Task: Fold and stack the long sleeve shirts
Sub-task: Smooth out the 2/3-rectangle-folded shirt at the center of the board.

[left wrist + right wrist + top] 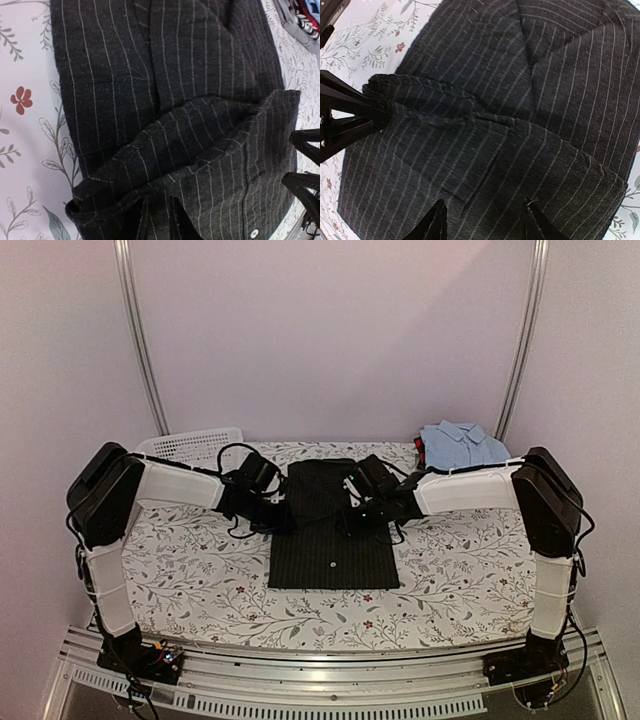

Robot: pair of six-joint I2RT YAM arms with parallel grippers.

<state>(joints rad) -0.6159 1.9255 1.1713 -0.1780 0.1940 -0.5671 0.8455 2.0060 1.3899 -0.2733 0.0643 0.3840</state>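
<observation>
The black shirt [335, 530], pinstriped, lies folded into a tall rectangle at the middle of the overhead frame, on the flower-patterned desk [200, 585]. One small white button shows on its lower half. The light blue shirt [462, 445] sits folded at the upper right of that frame, near the back edge of the desk and well apart from the black one. A white mesh basket [190, 445] stands at the upper left.

Both arms reach in to the upper half of the black shirt, one on each side. In the right wrist view the left claw [374, 107] enters from the left edge of the frame, its fingers slightly apart beside a raised ridge of the black cloth that runs from its tip towards the centre. The right claw [485, 220] is at the bottom of the same frame, its two fingers standing apart on the shirt, with flat cloth between them and nothing clamped.
</observation>
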